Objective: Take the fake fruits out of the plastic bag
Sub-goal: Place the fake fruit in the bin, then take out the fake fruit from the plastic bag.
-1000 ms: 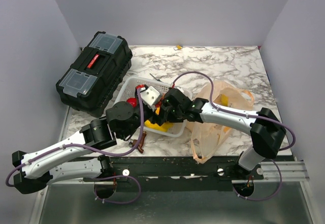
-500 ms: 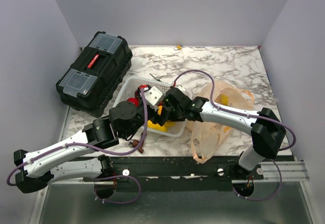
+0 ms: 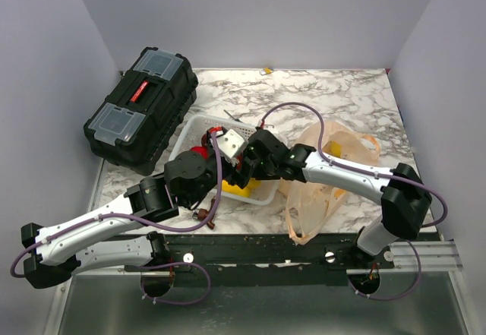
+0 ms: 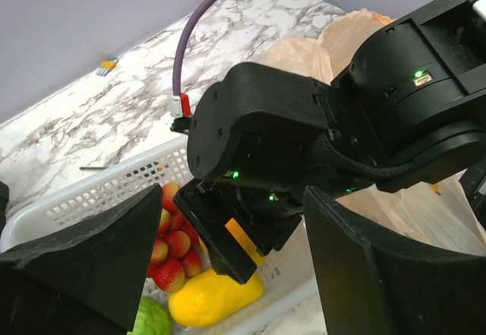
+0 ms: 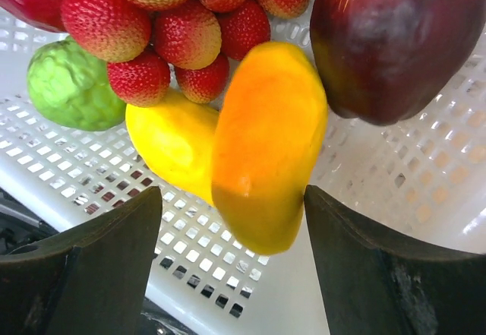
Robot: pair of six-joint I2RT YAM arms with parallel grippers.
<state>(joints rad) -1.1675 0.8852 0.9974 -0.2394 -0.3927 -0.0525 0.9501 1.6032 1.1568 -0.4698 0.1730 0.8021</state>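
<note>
right gripper (image 5: 231,198): over the basket (image 5: 99,175), fingers spread; orange fruit (image 5: 266,145) sits between them with a clear gap on one side, not clamped
left gripper (image 4: 234,198): at the basket's near-left side, fingers wide apart, nothing in them; it faces the right arm's black housing
orange fruit: smooth, glossy, mango-shaped, in the basket, leaning on the yellow fruit (image 5: 171,141)
yellow fruit: smooth oval, on the basket floor
red berries (image 5: 178,35): pebbled skin, clustered, behind the yellow fruit in the basket
green fruit (image 5: 72,84): knobbly, matte, beside the berries
dark fruit (image 5: 395,39): glossy purple-red, rounded, in the basket
basket: white plastic, square perforations
bag (image 3: 334,168): thin, crumpled peach film, touching the basket's right side; yellow lump (image 3: 332,149) shows through it
toolbox (image 3: 140,107): black plastic, clear lid pockets, left-rear of the basket; red strip, lettering too small to read
brown part (image 3: 206,213): just off the basket's near edge
table (image 3: 334,99): marble pattern
</note>
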